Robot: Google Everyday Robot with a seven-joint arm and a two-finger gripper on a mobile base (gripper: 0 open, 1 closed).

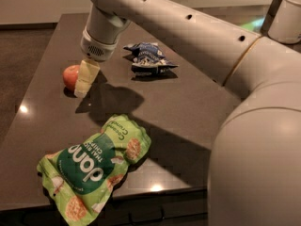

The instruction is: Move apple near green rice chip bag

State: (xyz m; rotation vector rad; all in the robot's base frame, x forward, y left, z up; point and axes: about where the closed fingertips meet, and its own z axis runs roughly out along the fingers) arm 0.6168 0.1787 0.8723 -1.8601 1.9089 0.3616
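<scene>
The small red-orange apple (69,75) sits on the dark table (188,102) at the left. My gripper (80,84) hangs from the arm right at the apple's right side and covers part of it. The lime-green rice chip bag (94,168) lies flat near the table's front edge, well in front of the apple and apart from it.
A smaller dark blue and white bag (149,59) lies to the right of the gripper, further back. My arm (197,36) stretches across the table from the right. The table's left edge runs close to the apple, and its front edge lies just under the green bag.
</scene>
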